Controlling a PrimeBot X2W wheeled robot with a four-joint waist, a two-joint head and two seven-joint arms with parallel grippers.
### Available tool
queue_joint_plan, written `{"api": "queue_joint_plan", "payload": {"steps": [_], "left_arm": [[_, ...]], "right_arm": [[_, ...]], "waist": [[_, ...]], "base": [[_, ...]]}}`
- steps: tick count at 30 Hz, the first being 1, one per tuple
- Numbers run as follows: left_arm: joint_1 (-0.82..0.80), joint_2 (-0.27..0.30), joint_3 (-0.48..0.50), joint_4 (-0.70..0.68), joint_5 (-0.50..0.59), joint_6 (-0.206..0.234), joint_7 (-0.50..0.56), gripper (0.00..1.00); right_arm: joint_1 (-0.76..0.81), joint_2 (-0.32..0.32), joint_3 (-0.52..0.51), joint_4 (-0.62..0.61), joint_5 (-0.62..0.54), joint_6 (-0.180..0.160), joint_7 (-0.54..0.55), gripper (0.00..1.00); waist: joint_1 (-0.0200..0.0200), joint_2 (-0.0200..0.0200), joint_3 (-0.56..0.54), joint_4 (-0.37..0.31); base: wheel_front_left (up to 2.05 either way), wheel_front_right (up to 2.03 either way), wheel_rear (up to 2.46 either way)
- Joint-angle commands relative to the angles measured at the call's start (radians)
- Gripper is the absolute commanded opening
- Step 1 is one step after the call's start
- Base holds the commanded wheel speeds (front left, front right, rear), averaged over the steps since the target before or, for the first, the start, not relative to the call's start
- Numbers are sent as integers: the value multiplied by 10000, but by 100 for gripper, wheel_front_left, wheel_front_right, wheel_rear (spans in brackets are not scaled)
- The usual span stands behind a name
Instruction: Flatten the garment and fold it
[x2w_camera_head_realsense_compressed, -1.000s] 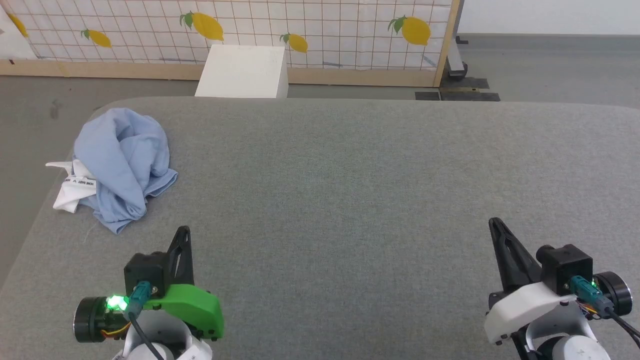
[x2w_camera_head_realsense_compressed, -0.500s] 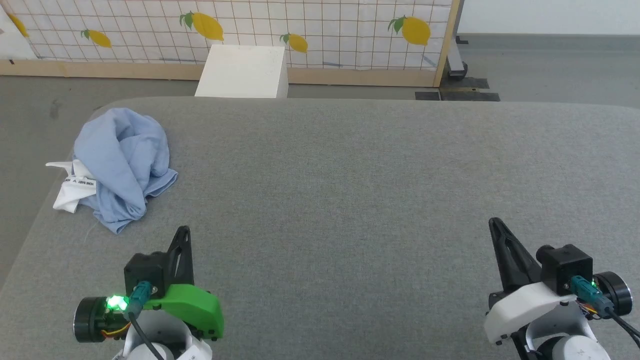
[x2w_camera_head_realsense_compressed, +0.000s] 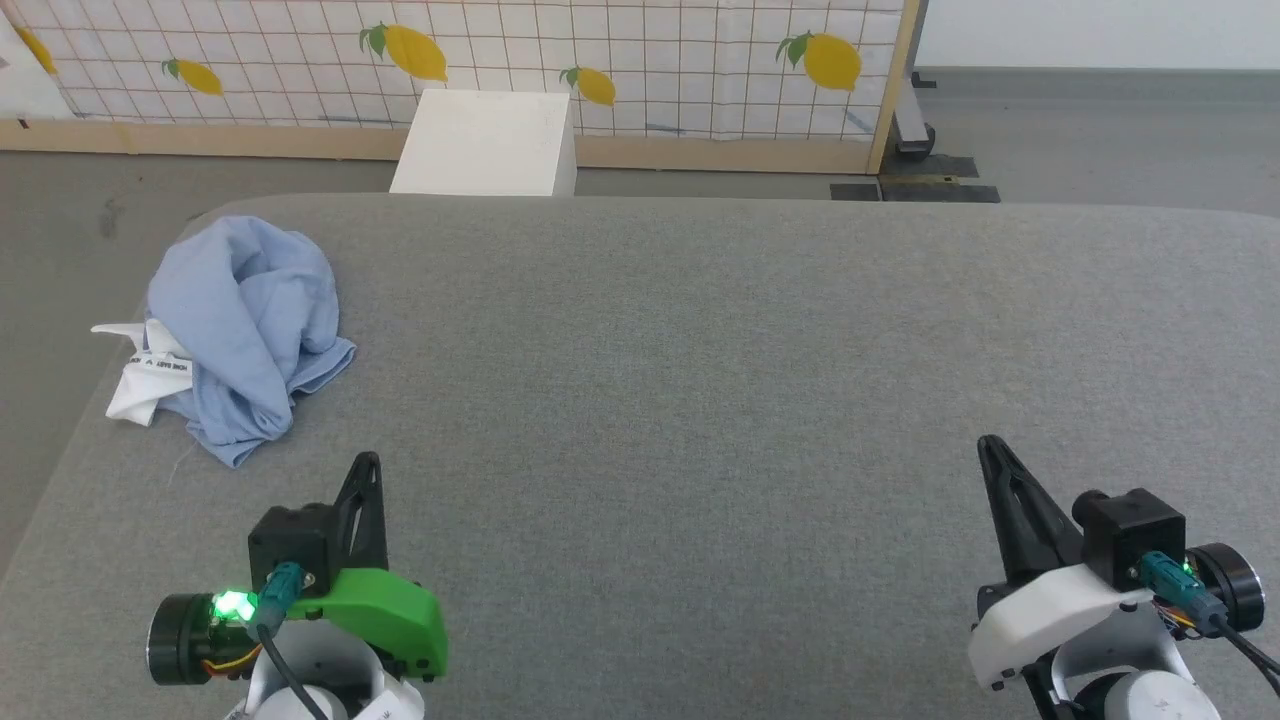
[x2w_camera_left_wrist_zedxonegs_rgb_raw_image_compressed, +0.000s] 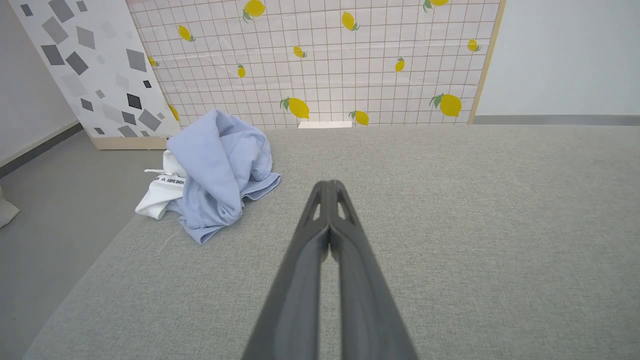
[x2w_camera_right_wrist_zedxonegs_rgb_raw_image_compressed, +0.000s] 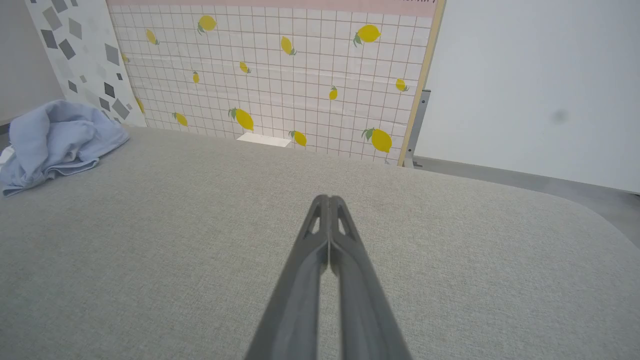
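Jaws numbered two pairs in the head view, both closed and empty over the grey worktop (x2w_camera_head_realsense_compressed: 700, 350), with one crumpled garment (x2w_camera_head_realsense_compressed: 245, 335) at its left edge, one white box (x2w_camera_head_realsense_compressed: 487, 143) and one lemon-print panel (x2w_camera_head_realsense_compressed: 650, 60) on the grey floor (x2w_camera_head_realsense_compressed: 100, 200) beyond, all unmoved since the earlier frame. In the left wrist view the closed left jaws pointed just right of the garment (x2w_camera_left_wrist_zedxonegs_rgb_raw_image_compressed: 220, 170); in the right wrist view the garment (x2w_camera_right_wrist_zedxonegs_rgb_raw_image_compressed: 55, 137) lay well apart at the far left.

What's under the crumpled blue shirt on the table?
The garment sits on the grey table; some white cloth pokes out from beneath. Anything else under the heap is hidden.
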Motion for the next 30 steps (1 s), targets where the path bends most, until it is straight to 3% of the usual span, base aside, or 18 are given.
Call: {"api": "queue_joint_plan", "payload": {"steps": [1, 2, 3, 30], "left_arm": [[114, -45, 26, -24, 129, -11, 12, 0], [114, -45, 26, -24, 129, -11, 12, 0], [-2, 2, 2, 2, -6, 0, -2, 100], [25, 25, -55, -2, -63, 4, 12, 100]], "right_arm": [[-65, 20, 9, -51, -62, -17, 28, 0], [-65, 20, 9, -51, -62, -17, 28, 0], [0, -2, 4, 2, 2, 0, 0, 100], [-32, -25, 12, -7, -125, -3, -95, 100]], "waist": [[0, 0, 0, 0], [0, 0, 0, 0], [0, 0, 0, 0], [0, 0, 4, -6]], "base": [[0, 0, 0], [0, 0, 0], [0, 0, 0], [0, 0, 0]]}}
